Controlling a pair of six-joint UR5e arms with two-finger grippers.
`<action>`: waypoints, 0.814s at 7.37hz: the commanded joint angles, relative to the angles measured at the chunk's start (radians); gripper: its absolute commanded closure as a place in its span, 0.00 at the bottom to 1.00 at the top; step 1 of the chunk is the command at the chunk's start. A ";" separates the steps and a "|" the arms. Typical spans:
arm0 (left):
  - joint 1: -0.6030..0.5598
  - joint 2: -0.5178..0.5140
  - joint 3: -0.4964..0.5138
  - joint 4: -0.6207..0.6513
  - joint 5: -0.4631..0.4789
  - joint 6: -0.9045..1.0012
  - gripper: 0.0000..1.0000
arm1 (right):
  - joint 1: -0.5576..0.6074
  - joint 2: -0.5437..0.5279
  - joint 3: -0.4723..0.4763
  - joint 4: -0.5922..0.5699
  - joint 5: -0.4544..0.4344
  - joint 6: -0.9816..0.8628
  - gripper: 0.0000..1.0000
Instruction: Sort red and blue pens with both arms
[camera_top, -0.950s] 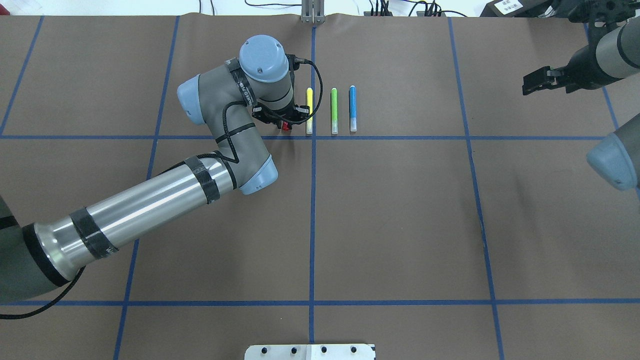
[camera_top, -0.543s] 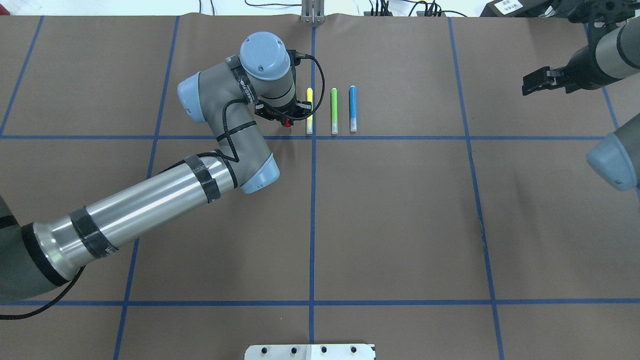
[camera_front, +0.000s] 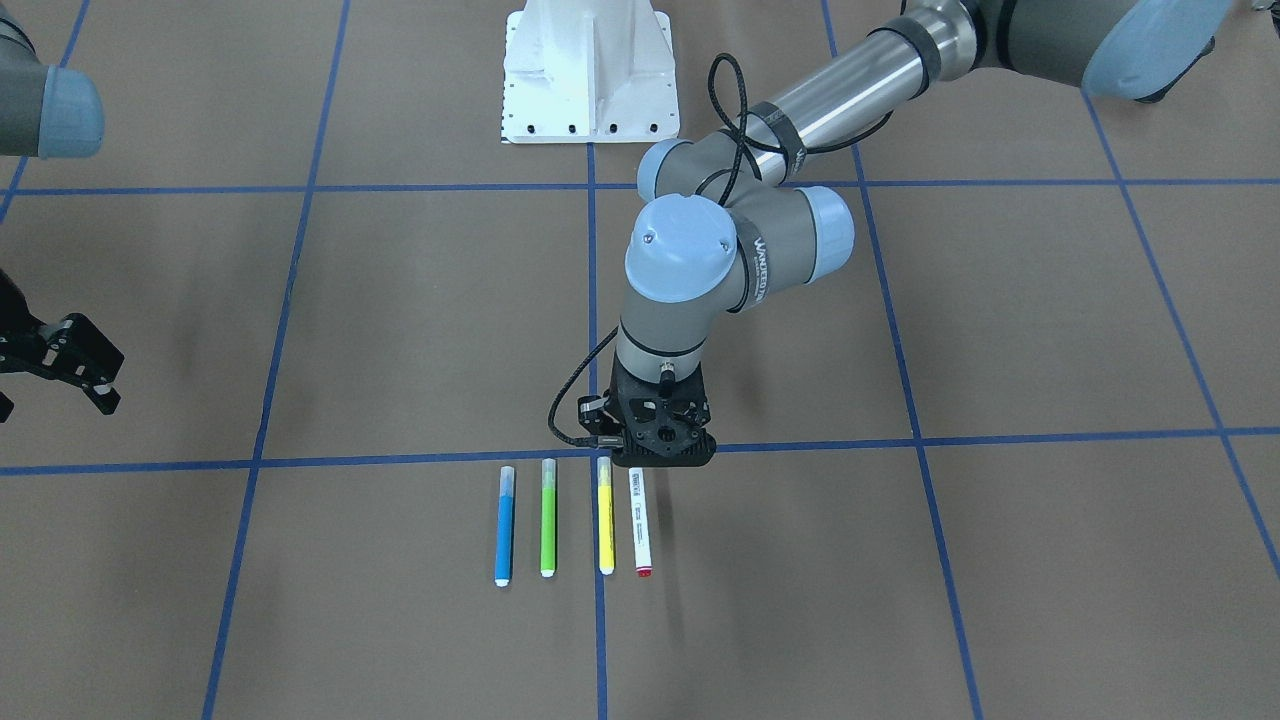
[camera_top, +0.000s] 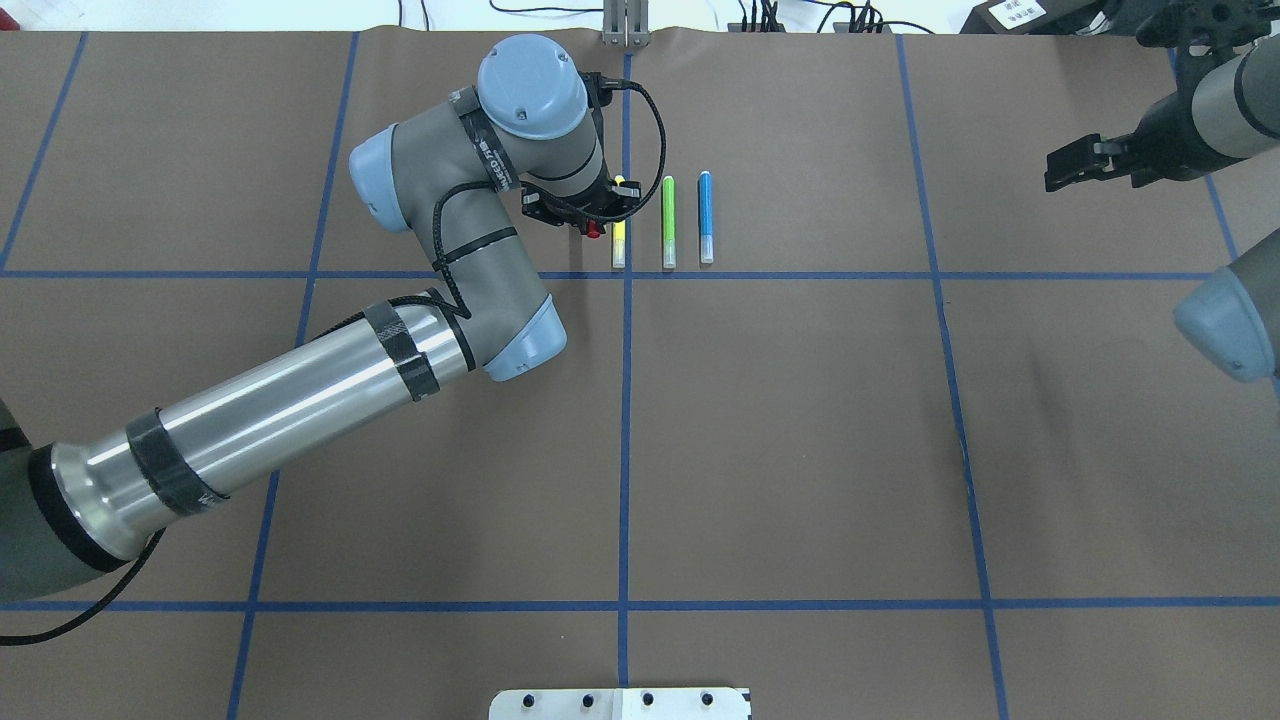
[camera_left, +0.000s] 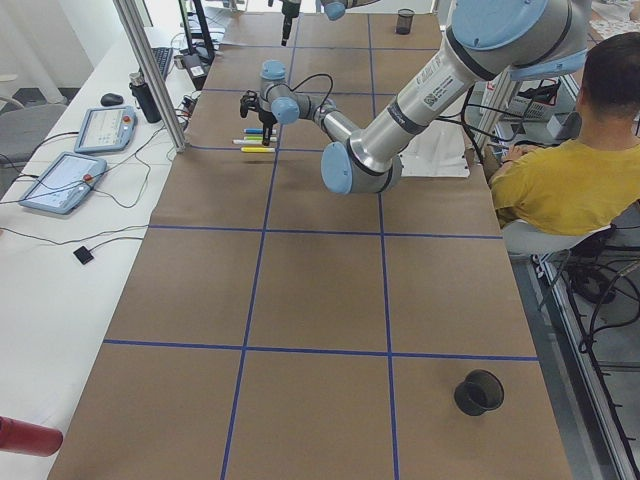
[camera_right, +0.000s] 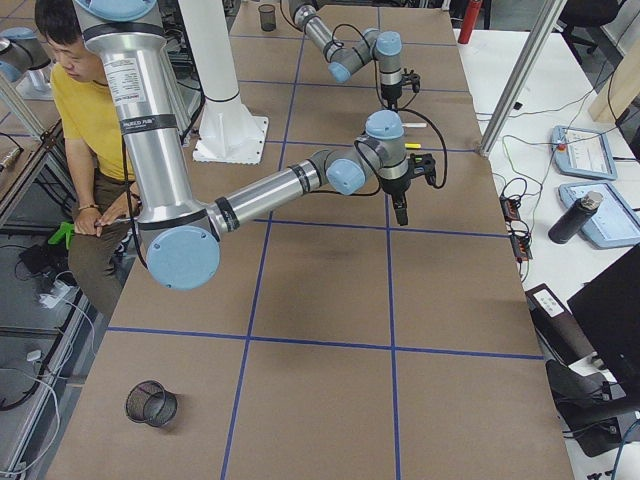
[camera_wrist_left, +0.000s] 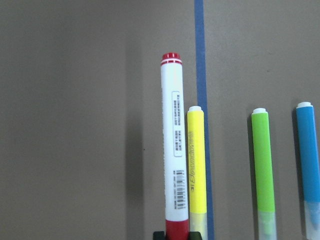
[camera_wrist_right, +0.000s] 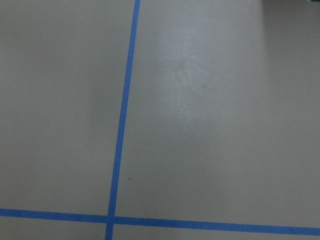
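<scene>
Left hand (camera_front: 652, 458) moved up, gripping red pen (camera_front: 639, 520) by cap, level, tail pointing away from robot

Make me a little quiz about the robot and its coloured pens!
1. True or false: the black right gripper holds the slim blue-bodied marker.
2. Which lies nearest the white-barrelled, red-capped marker? A green-bodied marker, B yellow-bodied marker, C blue-bodied marker.
3. How many markers lie on the brown table cover outside any gripper?
Key: 1 false. 2 B. 3 three; the black left gripper holds the fourth.
</scene>
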 joint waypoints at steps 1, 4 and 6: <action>-0.011 0.117 -0.310 0.269 -0.039 0.017 1.00 | 0.000 -0.001 -0.001 0.000 0.000 0.000 0.00; -0.025 0.377 -0.821 0.616 -0.042 0.204 1.00 | 0.000 -0.006 0.001 0.000 0.000 0.000 0.00; -0.051 0.571 -0.987 0.640 -0.042 0.295 1.00 | -0.002 -0.007 0.002 0.000 0.002 0.000 0.00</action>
